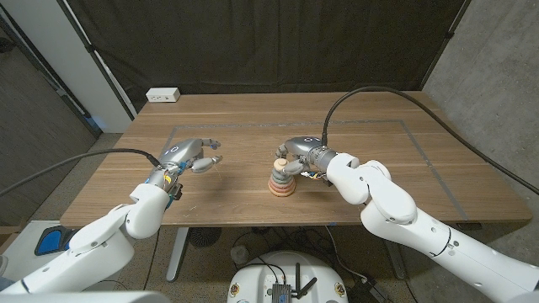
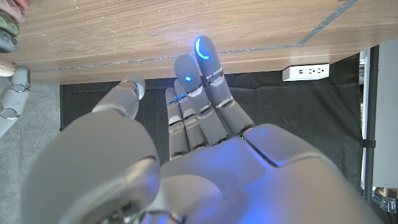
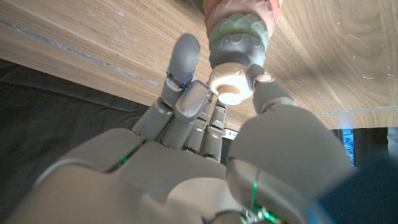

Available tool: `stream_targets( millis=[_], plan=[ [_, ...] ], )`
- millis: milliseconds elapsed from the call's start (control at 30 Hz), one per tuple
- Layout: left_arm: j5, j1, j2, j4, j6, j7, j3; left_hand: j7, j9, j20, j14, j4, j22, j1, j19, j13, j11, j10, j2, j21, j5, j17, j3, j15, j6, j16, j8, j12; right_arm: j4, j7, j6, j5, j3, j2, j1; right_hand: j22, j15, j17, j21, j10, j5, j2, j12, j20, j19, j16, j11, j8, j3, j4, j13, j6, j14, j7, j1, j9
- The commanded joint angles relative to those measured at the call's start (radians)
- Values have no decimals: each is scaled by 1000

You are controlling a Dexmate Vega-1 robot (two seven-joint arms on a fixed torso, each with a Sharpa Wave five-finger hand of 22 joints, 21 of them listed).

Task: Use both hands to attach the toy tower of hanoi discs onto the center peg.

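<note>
Pastel discs are sitting stacked on the wooden table, and the right hand is pinching the cream top piece at the stack's crown, apparently seating it on the peg. The left hand is hovering well left of the stack, fingers apart, holding nothing. Next, the right hand probably needs to press down gently, then let go.

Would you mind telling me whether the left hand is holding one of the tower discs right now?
No: in the head view the left hand hovers over bare table with its fingers apart and nothing in them, well away from the disc stack beside the right hand.
</note>
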Motion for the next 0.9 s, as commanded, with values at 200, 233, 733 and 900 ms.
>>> stream_targets(
  millis=[200,233,733,900],
  plan=[
    [-27,-10,11,7,-5,-4,8,0,6,-104,7,4,2,-3,0,3,1,6,-2,6,1,0,3,-63,2,5,-3,4,-2,14,-12,9,-6,0,-4,3,-3,4,1,36,8,92,8,-4,-3,0,-39,2,9,15,2,2,-6,-2,76,6],
    [-27,-11,12,7,-4,-3,10,0,6,-104,7,4,2,-3,0,4,0,7,-1,6,1,0,4,-63,3,5,-3,4,0,13,-13,9,-7,1,-4,3,-3,4,1,37,8,92,9,-4,-4,0,-39,2,9,15,3,2,-6,-2,75,6],
    [-37,-8,18,8,1,4,11,2,6,-104,9,4,1,-8,2,4,2,8,1,7,1,-1,6,-63,2,6,-3,4,25,-9,-23,-14,-23,5,-1,-2,-3,4,-4,16,7,93,0,-3,-13,-1,-42,0,9,15,2,4,-12,-7,69,8],
    [-39,-14,19,13,-4,9,17,1,6,-103,7,3,1,-9,1,4,0,7,1,7,1,-3,7,-63,3,5,-3,3,18,1,-16,-22,-24,-4,-1,-7,-2,3,-13,5,6,83,-6,-2,-29,-6,-41,-2,3,16,-2,4,-23,-9,57,7]
  ],
)
